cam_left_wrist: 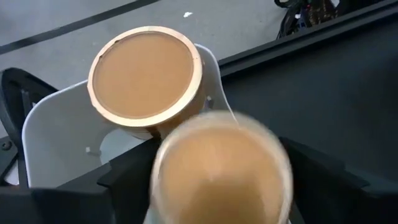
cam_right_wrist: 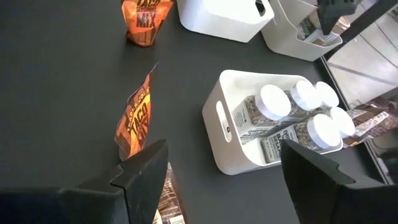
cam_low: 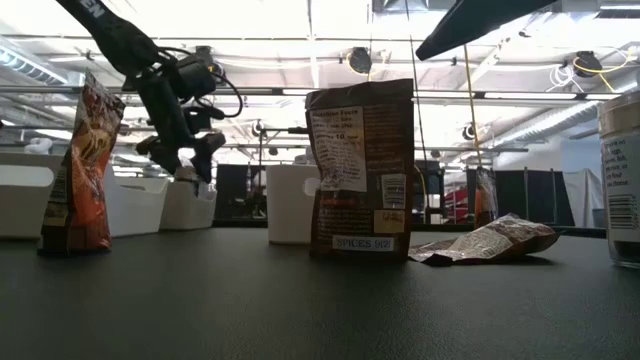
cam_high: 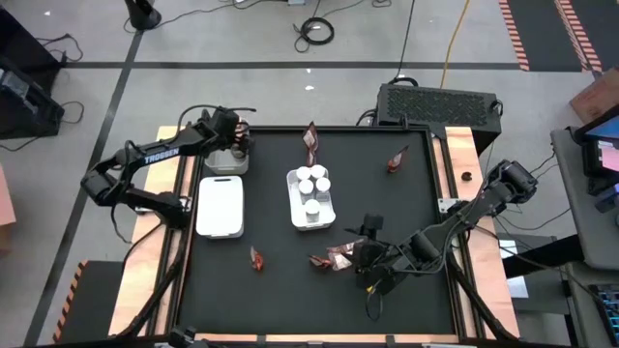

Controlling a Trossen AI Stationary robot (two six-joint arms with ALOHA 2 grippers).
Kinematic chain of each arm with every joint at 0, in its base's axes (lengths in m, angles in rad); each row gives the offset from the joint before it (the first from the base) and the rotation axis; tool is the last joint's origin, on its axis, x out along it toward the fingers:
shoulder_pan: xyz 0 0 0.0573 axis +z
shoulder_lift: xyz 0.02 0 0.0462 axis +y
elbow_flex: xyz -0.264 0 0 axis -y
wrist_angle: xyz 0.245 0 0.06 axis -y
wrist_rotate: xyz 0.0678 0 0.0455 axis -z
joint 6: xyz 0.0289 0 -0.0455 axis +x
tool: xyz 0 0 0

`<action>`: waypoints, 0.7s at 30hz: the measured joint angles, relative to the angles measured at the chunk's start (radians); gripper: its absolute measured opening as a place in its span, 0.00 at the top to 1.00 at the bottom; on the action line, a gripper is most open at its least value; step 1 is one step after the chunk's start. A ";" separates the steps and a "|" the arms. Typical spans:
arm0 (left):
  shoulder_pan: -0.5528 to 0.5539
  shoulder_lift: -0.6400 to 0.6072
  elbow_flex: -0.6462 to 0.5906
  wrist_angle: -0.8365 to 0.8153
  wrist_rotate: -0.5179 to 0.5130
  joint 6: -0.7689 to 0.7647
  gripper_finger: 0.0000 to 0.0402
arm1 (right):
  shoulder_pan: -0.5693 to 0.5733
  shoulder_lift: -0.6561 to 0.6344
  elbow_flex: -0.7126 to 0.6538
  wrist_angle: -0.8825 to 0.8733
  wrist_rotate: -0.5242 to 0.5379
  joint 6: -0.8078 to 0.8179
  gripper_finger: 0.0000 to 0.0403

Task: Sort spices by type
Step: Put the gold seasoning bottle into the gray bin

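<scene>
Jars: five white-capped jars (cam_high: 311, 184) sit together in the middle tray (cam_high: 311, 224), so this kind looks sorted (a further jar shows at the right edge of the low view; I cannot place it on the table).

Tubs: one orange-topped tub (cam_left_wrist: 144, 74) sits in the far-left tray (cam_left_wrist: 56, 124); a second tub (cam_left_wrist: 221, 171) is between the left gripper's jaws, just above or at that tray.

Left gripper (cam_high: 235, 143): over the far-left tray at the far left corner of the table (cam_high: 290, 290); its jaws stand wide either side of the second tub, and whether they grip it or have let go I cannot tell.

Right gripper (cam_high: 366, 253): low over the near middle of the table, jaws open and empty, just beside the packets lying there.

Packets: none sorted yet. One stands at the far middle (cam_high: 310, 141), one at the far right (cam_high: 397, 159), one at the near left (cam_high: 256, 259), and a few lie near the right gripper (cam_high: 334, 257) (the exact count in that cluster is hard to read).

Empty tray: the white tray (cam_high: 221, 205) on the left holds nothing visible, probably meant for the packets.

Progress: I judge two kinds done or nearly done; gathering the scattered packets is the main work left.
</scene>
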 joint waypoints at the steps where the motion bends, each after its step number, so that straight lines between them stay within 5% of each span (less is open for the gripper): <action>1: 0.000 0.000 0.000 0.001 0.000 0.000 0.17 | 0.000 0.000 0.000 0.000 0.000 -0.007 0.34; 12: 0.000 -0.017 0.000 0.001 0.000 0.006 0.12 | 0.000 0.000 0.000 0.000 0.000 -0.025 0.34; 21: 0.000 -0.148 0.002 0.000 -0.005 0.000 0.12 | 0.000 0.000 0.000 -0.001 0.000 -0.041 0.34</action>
